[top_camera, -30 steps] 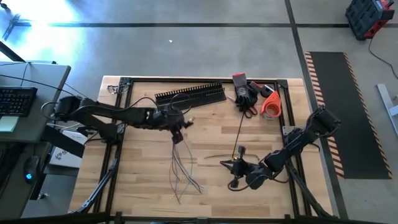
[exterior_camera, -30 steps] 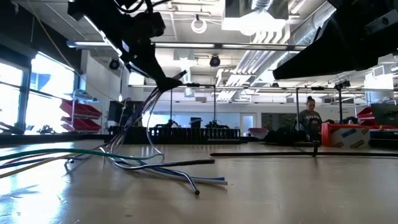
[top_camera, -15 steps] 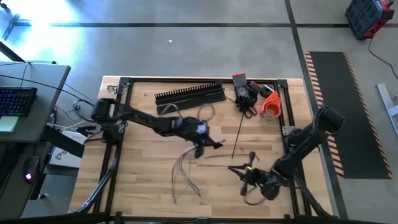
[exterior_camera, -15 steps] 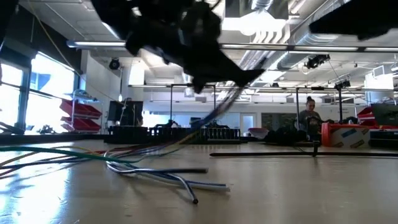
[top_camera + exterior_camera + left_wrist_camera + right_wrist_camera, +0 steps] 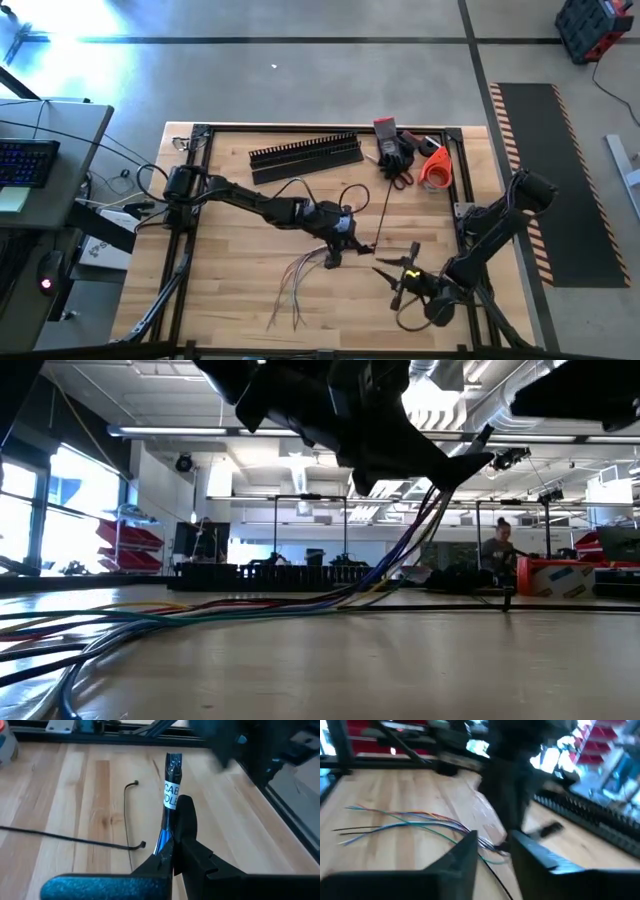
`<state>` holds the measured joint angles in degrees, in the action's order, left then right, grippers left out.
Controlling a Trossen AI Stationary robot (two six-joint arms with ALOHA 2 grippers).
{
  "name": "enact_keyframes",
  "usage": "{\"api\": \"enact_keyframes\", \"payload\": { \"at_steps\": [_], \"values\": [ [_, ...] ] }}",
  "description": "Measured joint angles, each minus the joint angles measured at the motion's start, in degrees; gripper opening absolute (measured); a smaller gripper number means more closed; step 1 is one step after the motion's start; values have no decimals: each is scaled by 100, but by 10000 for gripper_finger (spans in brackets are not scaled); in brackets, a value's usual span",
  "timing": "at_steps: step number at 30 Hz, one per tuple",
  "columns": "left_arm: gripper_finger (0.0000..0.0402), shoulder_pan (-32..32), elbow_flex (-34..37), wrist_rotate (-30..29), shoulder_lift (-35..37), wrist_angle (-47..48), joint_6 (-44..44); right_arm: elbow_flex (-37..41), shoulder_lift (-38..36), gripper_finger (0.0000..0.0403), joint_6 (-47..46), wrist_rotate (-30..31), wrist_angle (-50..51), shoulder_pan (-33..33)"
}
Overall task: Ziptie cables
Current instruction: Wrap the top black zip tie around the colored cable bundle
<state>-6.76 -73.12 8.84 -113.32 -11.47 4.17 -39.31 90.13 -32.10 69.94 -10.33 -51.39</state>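
The cables [image 5: 300,280] are a bundle of thin coloured wires, bound at one end with dark tape and a white label [image 5: 171,790]. My left gripper [image 5: 338,243] reaches to the table's middle and is shut on that bundle near the bound end. The free ends fan out on the wood toward the near left [image 5: 285,310]. In the low view the cables [image 5: 300,605] slope from the left gripper [image 5: 440,472] down to the table. My right gripper [image 5: 400,280] is open at the near right, facing the cables [image 5: 410,817]. My left gripper pinches the bundle between its two fingers just behind the labelled, taped end [image 5: 167,820], which pokes out past the fingertips. The fingers come down at a slant from above, along the bundle. The held end is lifted off the table; the free ends lie on the wood [image 5: 120,630].
A black slotted duct [image 5: 305,153] lies along the far edge. Beside it are a red-handled tool [image 5: 395,150] and an orange roll [image 5: 435,168]. Thin black zip ties [image 5: 383,215] [image 5: 127,810] lie near the middle. A black frame [image 5: 462,180] rims the table. A person [image 5: 497,548] stands beyond it.
My left gripper has moved toward the table's right and near edge, still shut on the cables. The bundle has been dragged along with it, its free ends sliding a little left across the wood. My right gripper has shifted a little toward the near right.
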Motion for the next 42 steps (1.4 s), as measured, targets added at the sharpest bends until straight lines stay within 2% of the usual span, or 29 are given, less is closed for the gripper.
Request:
{"api": "enact_keyframes", "payload": {
  "at_steps": [3,6,8,11,15,23,29,33,35,37,42],
  "values": [
    [0,-89,1,-164,-37,41,-76,0,0,166,-836,-383,595,215],
    [0,-125,0,-171,-32,26,-141,0,25,215,-1182,-683,867,486],
    [0,-136,0,-197,-30,22,-145,0,75,234,-1124,-748,833,661],
    [0,-149,0,-214,-32,36,-147,0,106,239,-862,-902,773,889],
    [0,-151,0,-224,-32,88,-186,0,107,196,-509,-1052,747,989],
    [0,-148,0,-238,-32,113,-187,0,109,21,-34,-848,542,1047],
    [2,-147,0,-281,-32,122,-153,0,111,3,172,-760,535,1074],
    [25,-162,0,-321,-5,237,-145,0,109,1,-50,-885,714,927],
    [43,-179,0,-293,-2,351,-145,0,75,1,-400,-1267,990,748],
    [61,-204,0,-302,-2,474,-167,-21,5,1,-972,-2114,1355,546],
    [94,-307,0,-469,-2,582,-285,-210,-20,1,-3274,-5257,2072,94]
  ]
}}
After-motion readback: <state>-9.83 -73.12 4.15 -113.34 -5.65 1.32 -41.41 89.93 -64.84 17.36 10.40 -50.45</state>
